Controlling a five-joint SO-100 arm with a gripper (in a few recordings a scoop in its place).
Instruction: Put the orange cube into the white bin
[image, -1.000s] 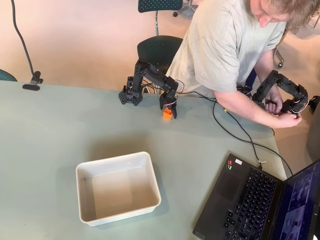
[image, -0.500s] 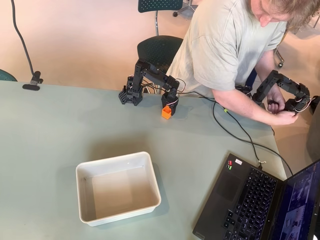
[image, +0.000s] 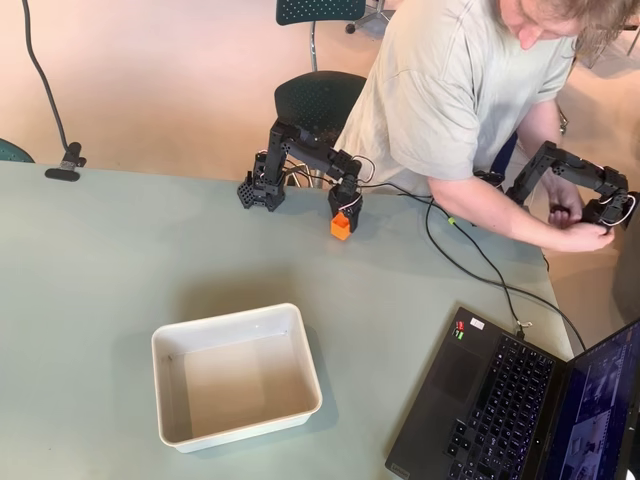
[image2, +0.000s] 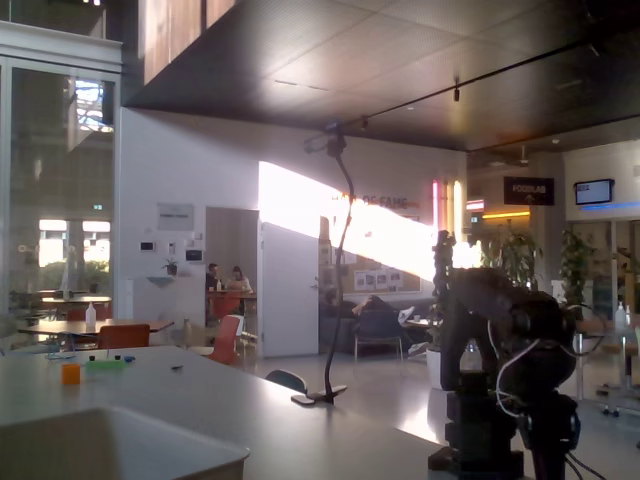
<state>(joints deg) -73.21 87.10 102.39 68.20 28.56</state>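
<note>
In the overhead view the black arm reaches down from its base (image: 262, 188) at the table's far edge. Its gripper (image: 342, 224) points down at the table and is shut on the orange cube (image: 341, 229), which shows bright orange between the fingertips, at or just above the surface. The white bin (image: 226, 320) stands empty nearer the front, well left of and below the cube in the picture. In the fixed view the dark arm (image2: 500, 340) rises at the right and the bin's rim (image2: 120, 425) fills the lower left corner.
An open laptop (image: 520, 400) sits at the front right, with a black cable (image: 470, 255) running from it toward the arm. A person leans in behind the table's far right edge. A camera stand's foot (image: 65, 165) sits at the far left.
The gripper, shut on the orange cube, has shifted a little to the right along the table's far side. The bin has not moved.
</note>
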